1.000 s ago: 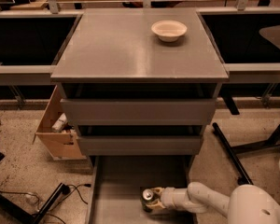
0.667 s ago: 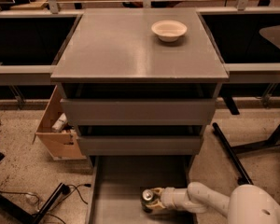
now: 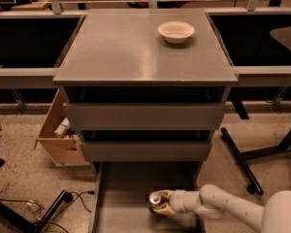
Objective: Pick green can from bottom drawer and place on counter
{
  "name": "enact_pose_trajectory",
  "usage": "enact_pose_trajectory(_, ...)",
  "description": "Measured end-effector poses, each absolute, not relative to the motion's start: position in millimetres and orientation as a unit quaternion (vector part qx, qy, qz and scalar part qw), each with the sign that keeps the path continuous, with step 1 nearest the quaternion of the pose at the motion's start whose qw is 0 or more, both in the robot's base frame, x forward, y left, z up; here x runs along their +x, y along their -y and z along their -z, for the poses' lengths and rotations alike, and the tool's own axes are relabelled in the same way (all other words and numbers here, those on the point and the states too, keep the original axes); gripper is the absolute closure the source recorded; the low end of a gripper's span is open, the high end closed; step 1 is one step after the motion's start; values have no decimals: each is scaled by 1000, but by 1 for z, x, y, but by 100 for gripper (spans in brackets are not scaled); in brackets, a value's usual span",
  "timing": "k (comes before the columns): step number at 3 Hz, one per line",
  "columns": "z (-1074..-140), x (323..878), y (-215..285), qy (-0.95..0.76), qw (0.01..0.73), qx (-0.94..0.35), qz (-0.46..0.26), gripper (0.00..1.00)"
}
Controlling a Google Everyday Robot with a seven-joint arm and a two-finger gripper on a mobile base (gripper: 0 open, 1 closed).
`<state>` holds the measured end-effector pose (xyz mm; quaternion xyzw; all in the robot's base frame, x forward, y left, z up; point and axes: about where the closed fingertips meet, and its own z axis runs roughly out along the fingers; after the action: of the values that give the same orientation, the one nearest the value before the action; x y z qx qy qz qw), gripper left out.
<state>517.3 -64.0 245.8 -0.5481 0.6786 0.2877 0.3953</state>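
Note:
The bottom drawer (image 3: 131, 188) is pulled out at the foot of the grey cabinet, a shallow grey tray. The green can (image 3: 154, 200) is held upright, being lifted off the drawer's floor near the middle, its silver top showing. My gripper (image 3: 161, 203) reaches in from the lower right on a white arm, and its pale fingers (image 3: 167, 207) sit around the can. The counter (image 3: 116, 47) is the cabinet's flat grey top, above the two shut drawers.
A white bowl (image 3: 176, 31) sits at the counter's back right. An open cardboard box (image 3: 60, 135) stands on the floor left of the cabinet. Black frame legs (image 3: 240, 154) lie on the floor to the right, cables (image 3: 48, 203) to the left.

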Motion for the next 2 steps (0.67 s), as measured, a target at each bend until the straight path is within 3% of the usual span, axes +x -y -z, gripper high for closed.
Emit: enact_pose_trajectory(2,-421,476,53,-681,374,-552,-302,100)
